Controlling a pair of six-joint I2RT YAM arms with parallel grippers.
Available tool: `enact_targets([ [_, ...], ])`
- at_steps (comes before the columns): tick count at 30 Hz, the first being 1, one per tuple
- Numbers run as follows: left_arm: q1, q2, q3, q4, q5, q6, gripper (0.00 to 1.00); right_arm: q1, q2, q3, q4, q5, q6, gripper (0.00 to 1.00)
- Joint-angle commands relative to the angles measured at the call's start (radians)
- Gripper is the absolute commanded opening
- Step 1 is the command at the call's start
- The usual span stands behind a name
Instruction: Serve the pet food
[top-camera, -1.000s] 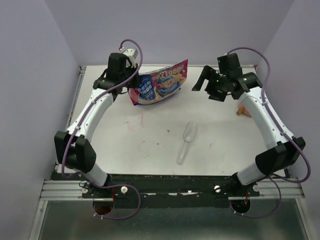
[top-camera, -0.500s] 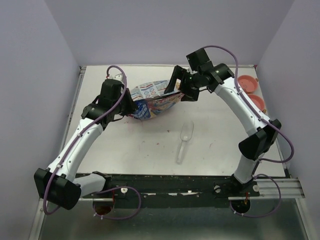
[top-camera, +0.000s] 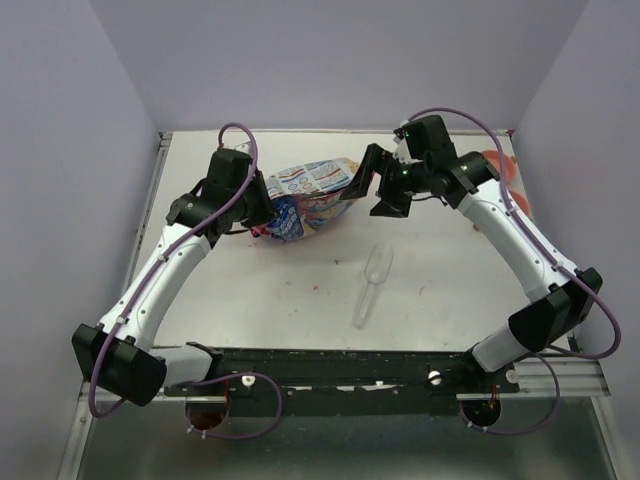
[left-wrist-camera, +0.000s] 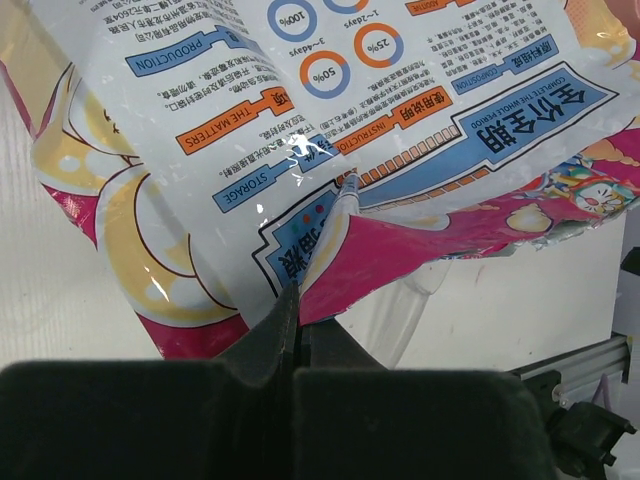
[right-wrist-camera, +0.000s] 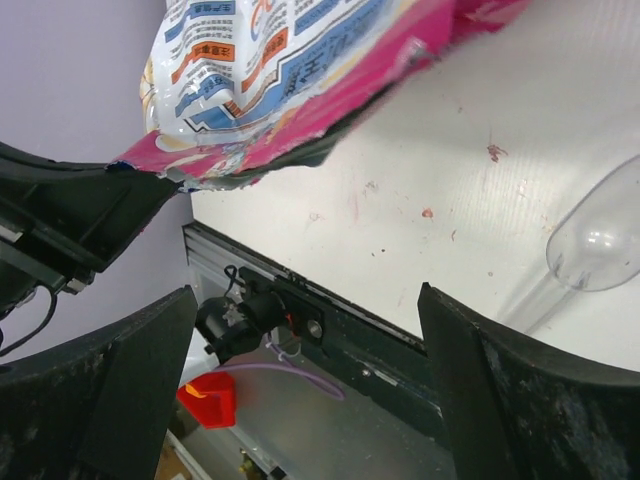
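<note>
- Half a second ago the right tool (top-camera: 372, 192) sat up against the top right corner of the bag (top-camera: 310, 185). It now stands lower and a little further right, off that corner.
- A second ago the bag stood at the back of the tabletop (top-camera: 450, 270) with its pink front showing. It now lies nearer the middle with the printed back panel facing up.
- The left arm has drawn back since then, and its elbow is now low at the left of the top view.
- The scoop (top-camera: 372, 280) has not moved.
- The left tool (left-wrist-camera: 298, 310) is pressed together on a fold at the bag's pink edge (left-wrist-camera: 350, 120). From above, the left tool (top-camera: 262, 210) holds the bag's left end.
- The right tool (right-wrist-camera: 305, 292) has its fingers wide apart with nothing between them. The bag (right-wrist-camera: 280, 70) hangs above and ahead of it, clear of the tabletop there.
- The pet food shows in no view. The pictures do not tell whether it is inside the bag.
- The clear scoop (right-wrist-camera: 600, 240) lies alone in front of the bag, well apart from it, with its handle toward the near rail.
- Bare tabletop lies on both sides of the scoop.
- Walls close in the left, back and right edges.
- Two red dishes sit at the right edge, mostly hidden behind the right arm.
</note>
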Motion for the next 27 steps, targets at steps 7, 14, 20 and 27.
enact_targets([
  [7,-0.009,0.055,0.127,-0.103,0.201,-0.177,0.00,-0.004,-0.021,-0.100,0.144,-0.060,0.135,1.00],
  [14,-0.008,0.028,0.123,-0.102,0.258,-0.246,0.00,0.001,0.123,0.023,0.187,-0.143,0.072,1.00],
  [20,0.003,0.008,0.097,-0.103,0.258,-0.266,0.00,0.013,0.236,0.142,0.195,-0.172,0.067,0.96],
  [27,0.015,0.011,0.109,-0.106,0.269,-0.262,0.00,0.016,0.206,0.094,0.224,-0.149,0.133,0.76],
])
